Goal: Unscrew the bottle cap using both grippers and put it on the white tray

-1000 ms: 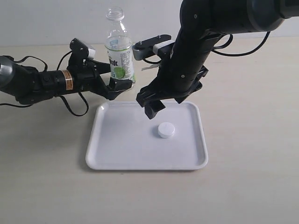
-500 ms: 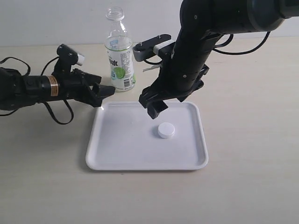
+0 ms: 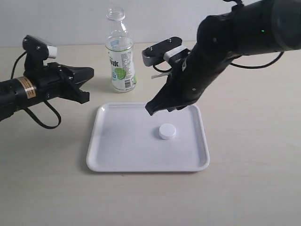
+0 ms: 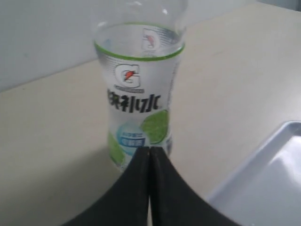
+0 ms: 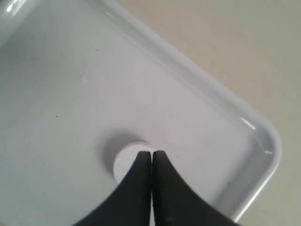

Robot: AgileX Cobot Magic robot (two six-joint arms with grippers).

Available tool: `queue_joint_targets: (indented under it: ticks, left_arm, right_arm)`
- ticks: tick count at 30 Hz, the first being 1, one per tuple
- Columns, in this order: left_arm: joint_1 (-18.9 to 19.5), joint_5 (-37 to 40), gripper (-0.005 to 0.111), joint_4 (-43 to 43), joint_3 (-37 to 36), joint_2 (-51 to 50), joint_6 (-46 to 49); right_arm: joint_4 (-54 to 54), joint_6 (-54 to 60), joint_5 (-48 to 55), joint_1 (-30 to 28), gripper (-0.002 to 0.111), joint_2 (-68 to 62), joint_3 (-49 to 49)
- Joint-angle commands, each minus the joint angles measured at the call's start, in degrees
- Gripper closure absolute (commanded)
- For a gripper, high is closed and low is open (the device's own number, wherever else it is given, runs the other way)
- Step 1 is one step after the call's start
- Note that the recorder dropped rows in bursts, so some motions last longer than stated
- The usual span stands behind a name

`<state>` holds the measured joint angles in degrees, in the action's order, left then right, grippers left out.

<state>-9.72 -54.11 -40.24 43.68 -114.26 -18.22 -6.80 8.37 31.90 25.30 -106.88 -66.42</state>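
- Gripper status first: the left gripper (image 3: 87, 84) is pinched fully closed on nothing. It sits off to the side of the bottle (image 3: 121, 61) and isn't touching it.
- The right gripper (image 3: 151, 109) is closed and empty too, hanging over the far edge of the white tray (image 3: 122, 146), near the bottle cap (image 3: 167, 131).
- The cap lies flat around mid-tray. The bottle stands upright, neck open, just behind the tray.
- Looks to me like the job's basically done and this is the wrap-up. The next move just needs both arms clearing out without clipping the bottle or nudging the tray.
- Surface is a plain beige matte tabletop (image 3: 254, 155) with a pale wall (image 3: 56, 19) behind.
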Motion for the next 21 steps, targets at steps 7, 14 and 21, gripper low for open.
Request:
queue_joint_targets:
  ticks: [7,14,21]
  left_arm:
    - [0.1,-4.3,0.107,18.5,-11.6,9.8,12.0]
    - [0.1,-6.9,0.107,18.6,-17.8,16.0,11.6]
    - [-0.2,-14.9,0.107,21.3,-26.2,21.4,11.6]
  right_arm:
    - [-0.8,0.3,-18.1,0.0,0.108,22.1,18.9]
    - [-0.8,0.2,-23.3,0.0,0.108,37.5,30.6]
    - [-0.8,-3.9,-23.3,0.0,0.108,48.3,37.5]
